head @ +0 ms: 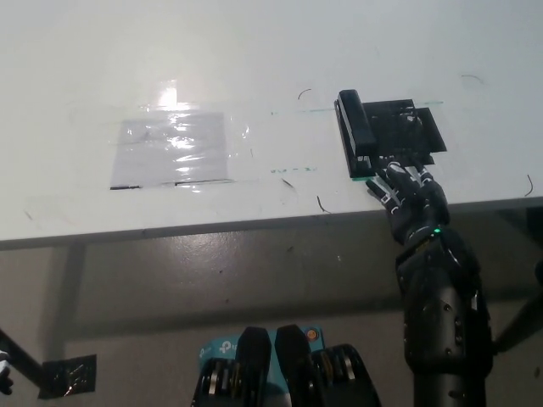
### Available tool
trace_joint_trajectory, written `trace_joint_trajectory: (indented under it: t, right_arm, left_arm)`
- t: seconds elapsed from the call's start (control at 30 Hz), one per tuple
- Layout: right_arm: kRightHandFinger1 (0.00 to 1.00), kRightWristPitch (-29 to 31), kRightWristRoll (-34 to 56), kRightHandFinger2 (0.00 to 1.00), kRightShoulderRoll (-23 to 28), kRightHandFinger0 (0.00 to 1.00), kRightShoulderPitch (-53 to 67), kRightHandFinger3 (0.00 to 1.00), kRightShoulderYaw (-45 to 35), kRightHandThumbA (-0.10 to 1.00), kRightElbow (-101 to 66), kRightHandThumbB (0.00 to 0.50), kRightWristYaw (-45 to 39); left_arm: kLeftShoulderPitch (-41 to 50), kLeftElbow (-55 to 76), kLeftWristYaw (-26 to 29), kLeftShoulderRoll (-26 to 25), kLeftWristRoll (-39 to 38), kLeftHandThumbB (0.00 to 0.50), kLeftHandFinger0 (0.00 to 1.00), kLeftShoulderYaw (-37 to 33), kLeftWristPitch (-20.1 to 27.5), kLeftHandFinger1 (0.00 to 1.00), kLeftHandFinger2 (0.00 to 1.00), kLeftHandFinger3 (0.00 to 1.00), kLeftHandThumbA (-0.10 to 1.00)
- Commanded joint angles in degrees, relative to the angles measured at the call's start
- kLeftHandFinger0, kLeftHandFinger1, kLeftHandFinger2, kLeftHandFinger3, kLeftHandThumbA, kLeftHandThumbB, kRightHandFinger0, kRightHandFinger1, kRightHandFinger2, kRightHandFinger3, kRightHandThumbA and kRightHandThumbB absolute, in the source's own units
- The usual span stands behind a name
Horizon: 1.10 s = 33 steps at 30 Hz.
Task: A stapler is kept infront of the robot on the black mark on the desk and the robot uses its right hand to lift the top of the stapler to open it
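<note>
The black stapler [356, 129] lies on the left side of the black mark [411, 131] on the white desk [254, 68], its length running away from me. It looks closed and lies flat. My black right hand [411, 199] is at the desk's front edge, just in front of the mark, holding nothing. Its fingertips [392, 176] reach the mark's near edge, short of the stapler. Only a sliver of my black left hand [4, 375] shows at the lower left corner, far below the desk.
A shiny taped transparent sheet [174, 148] lies on the desk to the left. Small pen marks dot the surface around the mark. The desk's front edge [212, 227] runs across the middle of the picture, with dark floor below it.
</note>
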<state>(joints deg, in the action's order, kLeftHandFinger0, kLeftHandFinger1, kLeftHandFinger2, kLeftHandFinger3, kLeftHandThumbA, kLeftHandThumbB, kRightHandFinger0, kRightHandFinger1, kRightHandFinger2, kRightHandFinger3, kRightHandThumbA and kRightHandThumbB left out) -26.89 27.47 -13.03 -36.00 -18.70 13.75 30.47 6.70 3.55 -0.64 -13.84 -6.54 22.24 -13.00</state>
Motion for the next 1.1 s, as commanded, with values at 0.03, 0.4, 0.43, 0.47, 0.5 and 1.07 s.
trace_joint_trajectory:
  t: [0.03,0.4,0.43,0.47,0.5,1.07]
  right_arm:
    - [0.63,0.2,-2.0,0.77,0.5,0.52,-3.8,0.89,0.5,0.43,0.4,0.000,0.0]
    - [0.60,4.6,-4.9,0.74,1.8,0.49,-10.5,0.88,-0.1,0.37,10.5,0.000,0.8]
    - [0.61,5.5,-5.4,0.74,2.0,0.51,-11.7,0.87,0.2,0.36,12.7,0.000,0.6]
    - [0.62,5.8,-5.3,0.75,1.8,0.52,-11.6,0.88,0.1,0.36,13.1,0.000,0.4]
    - [0.63,6.0,-5.6,0.76,1.8,0.53,-12.2,0.90,0.1,0.36,14.0,0.000,0.4]
    - [0.51,9.3,-7.4,0.63,0.7,0.38,-20.2,0.76,1.9,0.31,19.6,0.000,-1.0]
  left_arm:
    - [0.6,2.0,0.2,-0.6,-1.1,0.000,0.30,0.5,0.9,0.26,0.38,0.63,0.50]
    - [0.9,1.6,0.1,-0.7,-1.2,0.000,0.30,0.6,1.3,0.26,0.39,0.64,0.50]
    - [1.0,1.6,-0.1,-0.7,-1.5,0.000,0.30,0.7,1.7,0.26,0.39,0.63,0.50]
    - [1.2,1.6,-0.1,-0.6,-1.5,0.000,0.29,0.6,1.7,0.26,0.39,0.62,0.50]
    - [1.3,1.3,-0.2,-0.8,-1.3,0.000,0.29,0.5,2.2,0.27,0.40,0.63,0.50]
    - [2.5,2.1,0.6,0.0,-1.7,0.000,0.28,0.5,0.2,0.25,0.40,0.65,0.51]
